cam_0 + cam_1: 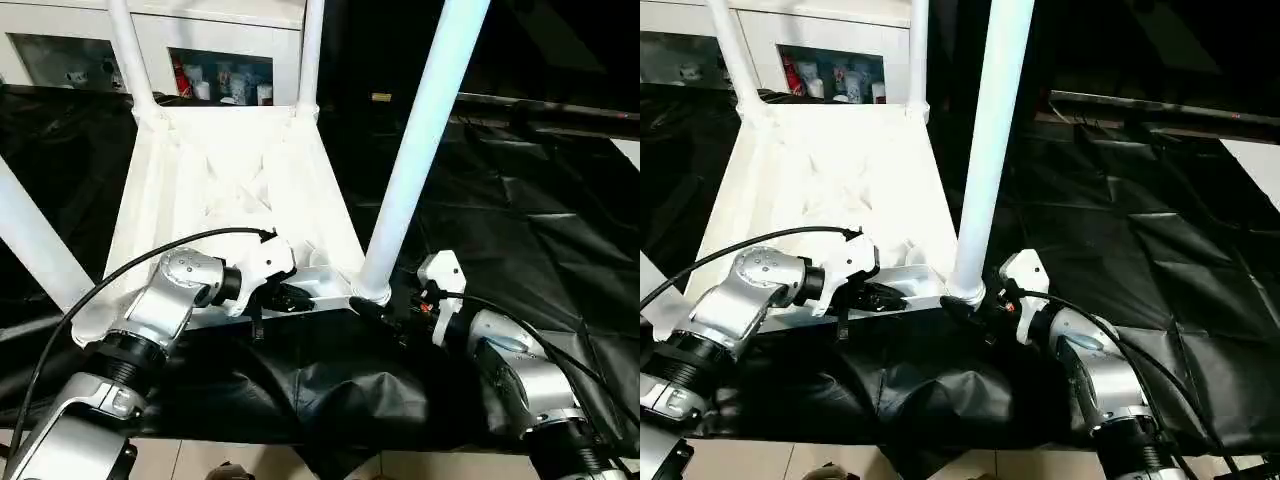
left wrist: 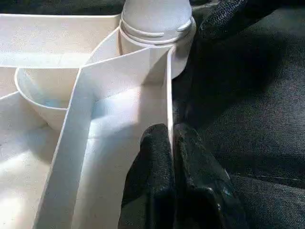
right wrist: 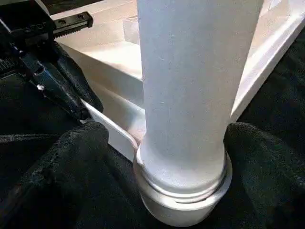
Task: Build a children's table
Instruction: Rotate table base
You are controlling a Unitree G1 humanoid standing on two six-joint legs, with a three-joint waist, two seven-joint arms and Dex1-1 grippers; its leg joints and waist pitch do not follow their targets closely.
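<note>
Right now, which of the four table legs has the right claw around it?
The near-right leg, standing in the tabletop's corner socket closest to the robot's right arm. The right claw straddles its base, one finger each side; the other three legs stand untouched.

We see a work surface draped in a crinkled black cloth, which hangs over the near edge in folds. The white tabletop lies directly on it, upside down, ribbed underside facing up, its near edge close to the cloth's front edge. To the right of it the cloth shows seams and creases.
</note>
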